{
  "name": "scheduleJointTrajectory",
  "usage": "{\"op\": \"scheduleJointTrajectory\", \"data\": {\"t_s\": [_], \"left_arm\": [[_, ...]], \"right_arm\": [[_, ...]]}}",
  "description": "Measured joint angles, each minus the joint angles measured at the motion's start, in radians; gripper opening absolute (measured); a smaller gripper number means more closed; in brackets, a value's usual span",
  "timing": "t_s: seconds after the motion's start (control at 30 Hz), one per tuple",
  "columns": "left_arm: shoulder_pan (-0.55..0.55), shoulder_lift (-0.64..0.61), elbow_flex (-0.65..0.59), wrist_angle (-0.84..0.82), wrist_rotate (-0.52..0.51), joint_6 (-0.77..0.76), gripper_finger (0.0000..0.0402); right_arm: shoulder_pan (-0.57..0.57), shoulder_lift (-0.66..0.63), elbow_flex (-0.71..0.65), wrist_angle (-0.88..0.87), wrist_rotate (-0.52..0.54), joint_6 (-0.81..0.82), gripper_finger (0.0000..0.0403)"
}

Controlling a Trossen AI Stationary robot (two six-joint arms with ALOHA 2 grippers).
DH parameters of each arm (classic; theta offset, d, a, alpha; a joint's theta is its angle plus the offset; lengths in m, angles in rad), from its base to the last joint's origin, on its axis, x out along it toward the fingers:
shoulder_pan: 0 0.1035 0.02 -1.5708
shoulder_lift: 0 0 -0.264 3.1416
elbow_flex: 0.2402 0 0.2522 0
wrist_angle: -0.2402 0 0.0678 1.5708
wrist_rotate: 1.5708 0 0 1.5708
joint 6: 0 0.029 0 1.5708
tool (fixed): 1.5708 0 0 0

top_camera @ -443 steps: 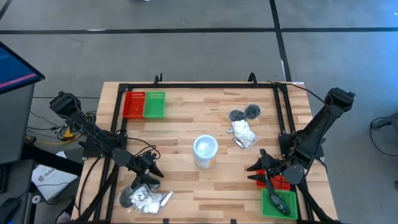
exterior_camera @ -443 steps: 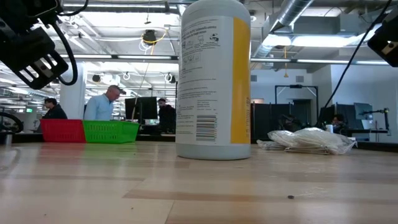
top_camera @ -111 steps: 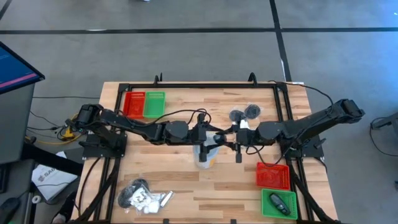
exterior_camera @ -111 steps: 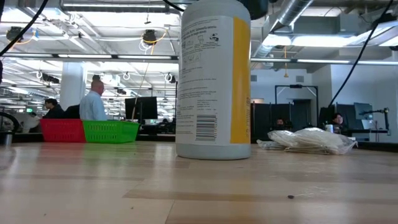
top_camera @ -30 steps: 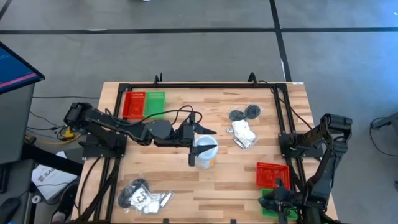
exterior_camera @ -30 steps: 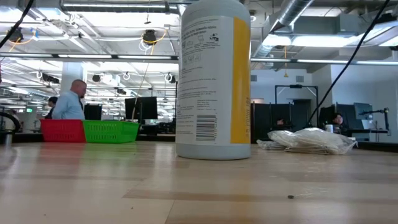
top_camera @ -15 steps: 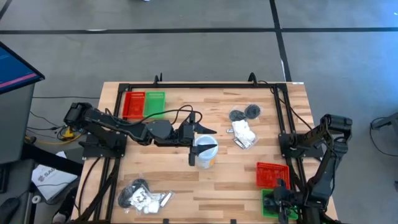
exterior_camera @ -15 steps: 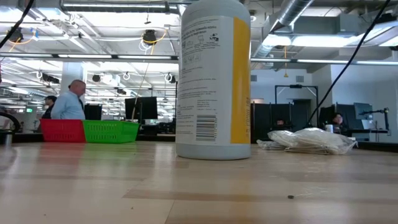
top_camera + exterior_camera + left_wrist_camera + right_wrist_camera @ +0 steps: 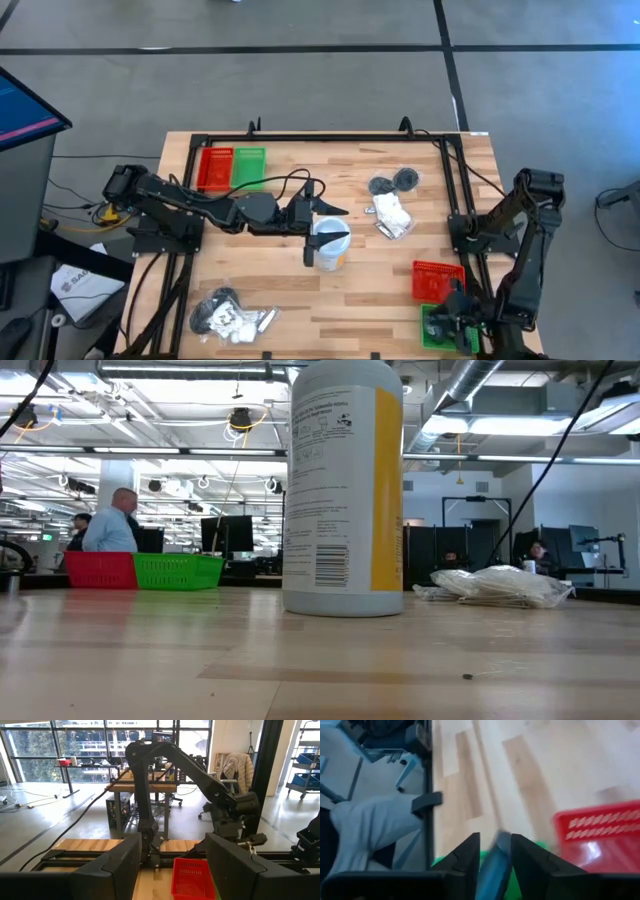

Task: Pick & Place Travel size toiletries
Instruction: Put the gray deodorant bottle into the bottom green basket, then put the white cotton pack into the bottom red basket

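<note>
The right gripper point(image 9: 447, 322) hangs over the green tray point(image 9: 432, 330), fingers clamped on a slim tube point(image 9: 492, 865) lying lengthwise between them; the left gripper point(image 9: 322, 226), fingers apart, waits by the white canister point(image 9: 330, 243).

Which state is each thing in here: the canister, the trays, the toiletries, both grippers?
White round canister with a yellow band: upright, mid-table.
Left gripper: jaws open, at the canister.
Right gripper: over the green rectangular plastic tray.
Red rectangular plastic tray: flat on the table, beside the green one.
Pile of dark grey discs and white sachets: loose on the table.
Second toiletries pile: loose, near the left arm's base.
</note>
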Motion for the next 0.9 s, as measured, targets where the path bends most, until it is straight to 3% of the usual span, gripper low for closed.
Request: {"op": "scheduleJointTrajectory", "data": {"t_s": [0.43,0.7,0.9], "left_arm": [[0.0,0.0,0.0,-0.001,0.0,0.0,0.0209],[0.0,0.0,0.0,-0.012,0.0,0.009,0.0209],[0.002,0.0,0.0,-0.055,0.0,0.011,0.0209]], "right_arm": [[-0.133,-0.124,0.0,-0.348,0.051,-0.002,0.007],[-0.304,-0.167,-0.001,-0.613,0.055,0.122,0.0071],[-0.433,-0.214,0.0,-0.673,0.048,0.066,0.0071]]}}
